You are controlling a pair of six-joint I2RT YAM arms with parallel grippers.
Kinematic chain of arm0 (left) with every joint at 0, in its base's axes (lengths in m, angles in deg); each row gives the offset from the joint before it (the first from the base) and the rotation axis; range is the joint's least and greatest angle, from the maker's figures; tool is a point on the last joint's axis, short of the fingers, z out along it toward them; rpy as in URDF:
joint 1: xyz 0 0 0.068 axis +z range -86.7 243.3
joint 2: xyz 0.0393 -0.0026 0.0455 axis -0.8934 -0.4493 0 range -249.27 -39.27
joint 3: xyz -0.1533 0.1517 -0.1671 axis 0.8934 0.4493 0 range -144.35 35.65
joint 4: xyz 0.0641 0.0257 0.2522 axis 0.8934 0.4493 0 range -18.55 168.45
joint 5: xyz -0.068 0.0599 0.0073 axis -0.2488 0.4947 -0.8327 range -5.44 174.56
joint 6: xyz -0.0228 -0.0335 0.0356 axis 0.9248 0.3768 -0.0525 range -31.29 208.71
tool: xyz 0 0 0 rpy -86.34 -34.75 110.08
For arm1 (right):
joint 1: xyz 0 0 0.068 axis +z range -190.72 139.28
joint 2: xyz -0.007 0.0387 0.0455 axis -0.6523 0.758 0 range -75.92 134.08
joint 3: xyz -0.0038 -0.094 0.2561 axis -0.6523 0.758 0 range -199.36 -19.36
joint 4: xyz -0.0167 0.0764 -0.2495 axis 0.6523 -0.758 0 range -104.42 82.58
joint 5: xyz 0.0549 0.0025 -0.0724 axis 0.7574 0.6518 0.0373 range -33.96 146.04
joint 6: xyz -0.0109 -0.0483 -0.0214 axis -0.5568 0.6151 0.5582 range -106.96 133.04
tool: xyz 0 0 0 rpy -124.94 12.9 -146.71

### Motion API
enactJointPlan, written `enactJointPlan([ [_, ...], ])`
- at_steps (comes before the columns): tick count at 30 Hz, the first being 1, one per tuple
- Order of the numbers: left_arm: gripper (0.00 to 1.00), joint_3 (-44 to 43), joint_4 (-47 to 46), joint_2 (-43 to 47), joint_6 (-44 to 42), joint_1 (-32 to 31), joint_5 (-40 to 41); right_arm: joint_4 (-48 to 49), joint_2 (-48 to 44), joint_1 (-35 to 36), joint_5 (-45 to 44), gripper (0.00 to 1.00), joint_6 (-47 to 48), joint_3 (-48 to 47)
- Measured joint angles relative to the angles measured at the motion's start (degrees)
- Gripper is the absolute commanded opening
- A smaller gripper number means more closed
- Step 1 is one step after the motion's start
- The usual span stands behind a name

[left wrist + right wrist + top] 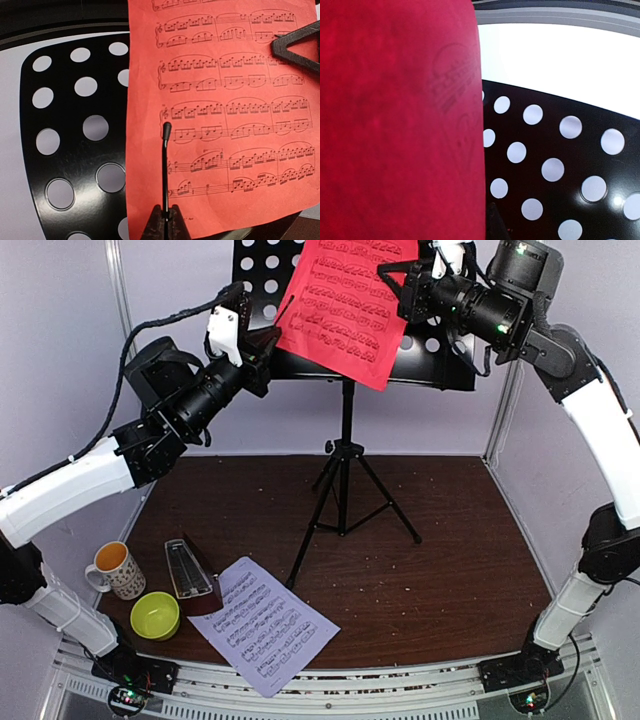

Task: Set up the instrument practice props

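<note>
1 stand [346, 420], 1 metronome [190, 575], 1 white sheet [265, 625]; right claw [404, 288] clamps 1 red sheet [340, 310], left claw [165, 219] clamps stand's wire [165, 170].

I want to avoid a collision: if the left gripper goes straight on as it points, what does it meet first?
Probably the red music sheet, lying against the perforated desk; depth is unclear.

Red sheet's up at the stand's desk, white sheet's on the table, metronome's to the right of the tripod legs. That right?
Not quite: the metronome stands left of the tripod legs, beside the green bowl, as the top external view shows. The red sheet is up at the desk and the white sheet lies on the table.
</note>
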Motion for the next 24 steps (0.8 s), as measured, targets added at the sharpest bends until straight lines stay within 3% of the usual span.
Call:
enactJointPlan([
  [24, 0.00, 0.20, 0.00, 0.22, -0.17, 0.09, -3.04, 7.93, 5.90, 0.00, 8.57, 0.00, 27.43, -1.92],
])
